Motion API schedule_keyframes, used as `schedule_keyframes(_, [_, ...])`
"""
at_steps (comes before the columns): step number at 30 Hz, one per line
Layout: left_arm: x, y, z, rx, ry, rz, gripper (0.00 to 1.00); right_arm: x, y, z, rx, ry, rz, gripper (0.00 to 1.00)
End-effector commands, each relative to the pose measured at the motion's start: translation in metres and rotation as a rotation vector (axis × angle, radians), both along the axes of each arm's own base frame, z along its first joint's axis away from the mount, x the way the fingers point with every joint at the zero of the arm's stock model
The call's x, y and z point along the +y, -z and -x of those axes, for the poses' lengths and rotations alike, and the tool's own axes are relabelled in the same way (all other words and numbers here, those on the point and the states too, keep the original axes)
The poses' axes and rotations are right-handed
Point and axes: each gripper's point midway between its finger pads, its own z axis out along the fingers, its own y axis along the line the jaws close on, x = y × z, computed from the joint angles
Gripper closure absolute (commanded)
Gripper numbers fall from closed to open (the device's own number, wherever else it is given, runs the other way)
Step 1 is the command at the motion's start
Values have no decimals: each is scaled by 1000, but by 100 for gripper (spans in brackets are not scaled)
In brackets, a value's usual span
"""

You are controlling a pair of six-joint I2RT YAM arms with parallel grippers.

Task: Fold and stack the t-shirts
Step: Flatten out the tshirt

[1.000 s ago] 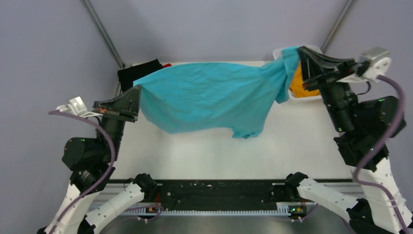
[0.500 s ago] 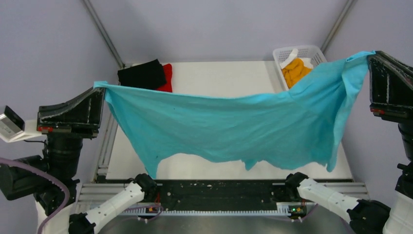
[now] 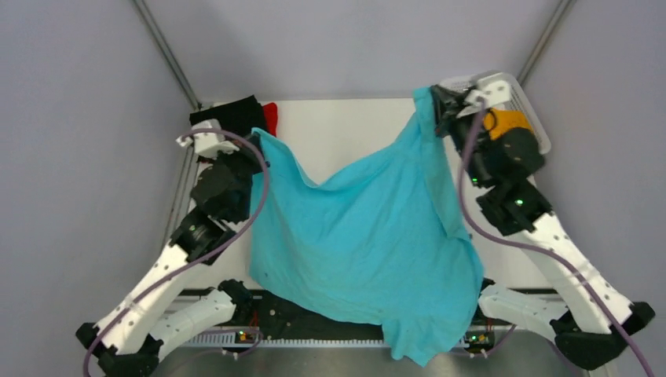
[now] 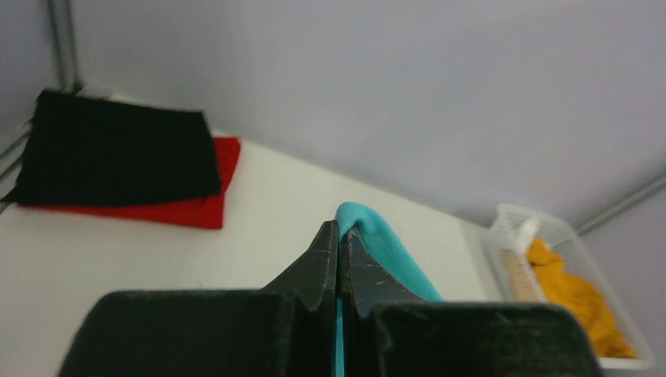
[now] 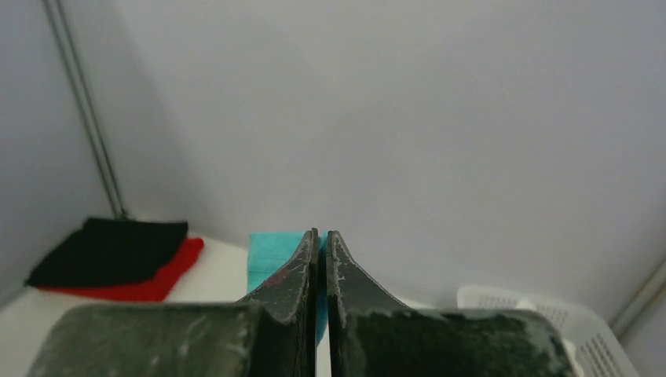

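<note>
Turquoise t-shirt (image 3: pixel 369 236): limp, light cloth, its hem drooping over the near edge of the table (image 3: pixel 338 129), its body sagging toward two far corners. Left gripper (image 4: pixel 339 236) and right gripper (image 5: pixel 320 238) each pinch one corner closed, likely the soundest holds.

Both arms stretch forward from their bases, elbows bent, wrists far out and well apart. The left claw (image 4: pixel 339 232) has its fingers pressed together, pinching an edge of the turquoise-blue t-shirt (image 3: pixel 369 236). The right claw (image 5: pixel 320 236) is clamped the same way on another edge.
</note>
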Motion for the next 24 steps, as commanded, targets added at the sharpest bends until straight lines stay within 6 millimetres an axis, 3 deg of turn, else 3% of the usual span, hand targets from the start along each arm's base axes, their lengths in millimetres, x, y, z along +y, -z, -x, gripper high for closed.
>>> schedule_keyframes(1, [26,82,-47,178,-277,-4,100,-7,58,-50,49,170,-15,100])
schedule_keyframes(6, [44,185,-110,406,-289,46,100,2,150,-112,190,191,-4,100])
schedule_keyframes(11, [60,237,-170,506,-327,57,100,8,218,-170,295,205,10,100])
schedule_keyframes(16, [71,282,-214,651,-375,27,100,13,265,-225,385,234,40,100])
schedule_keyframes(23, [86,291,-254,648,-435,30,100,8,319,-305,448,304,40,100])
schedule_keyframes(24, [89,293,-258,661,-446,27,96,10,329,-316,472,305,48,96])
